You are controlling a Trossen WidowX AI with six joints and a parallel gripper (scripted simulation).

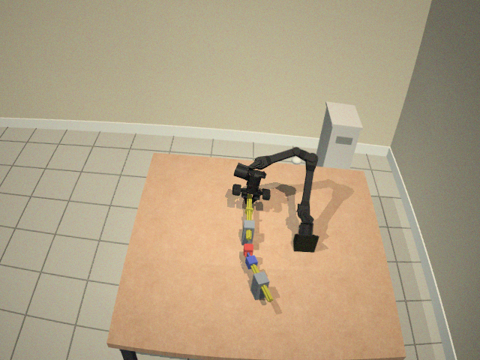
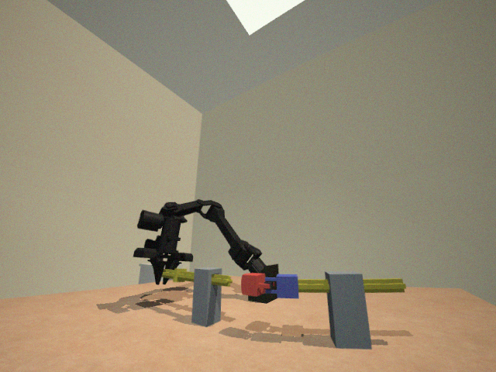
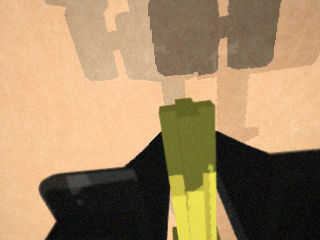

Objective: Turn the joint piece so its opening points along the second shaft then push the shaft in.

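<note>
The second shaft (image 1: 248, 215) (image 2: 187, 276) (image 3: 197, 215) is yellow and passes through its grey block (image 1: 247, 227) (image 2: 204, 297). My gripper (image 1: 250, 198) (image 2: 163, 280) (image 3: 183, 132) is shut on this shaft near its outer end. The red joint piece (image 1: 247, 249) (image 2: 253, 284) faces the shaft's inner end, with a gap between them in the exterior view. The red piece is hinged to the blue piece (image 1: 251, 262) (image 2: 287, 286) on the fixed yellow shaft (image 1: 267, 294) (image 2: 384, 285), which runs through the other grey block (image 1: 260, 280) (image 2: 347, 312). The red opening is hidden.
The wooden table (image 1: 186, 251) (image 2: 80, 336) carries both blocks and my arm's base (image 1: 305, 242), which stands to the right of the shafts in the top view. A collar (image 1: 249, 209) sits on the second shaft between my fingers and its block. A grey cabinet (image 1: 343, 133) stands behind the table.
</note>
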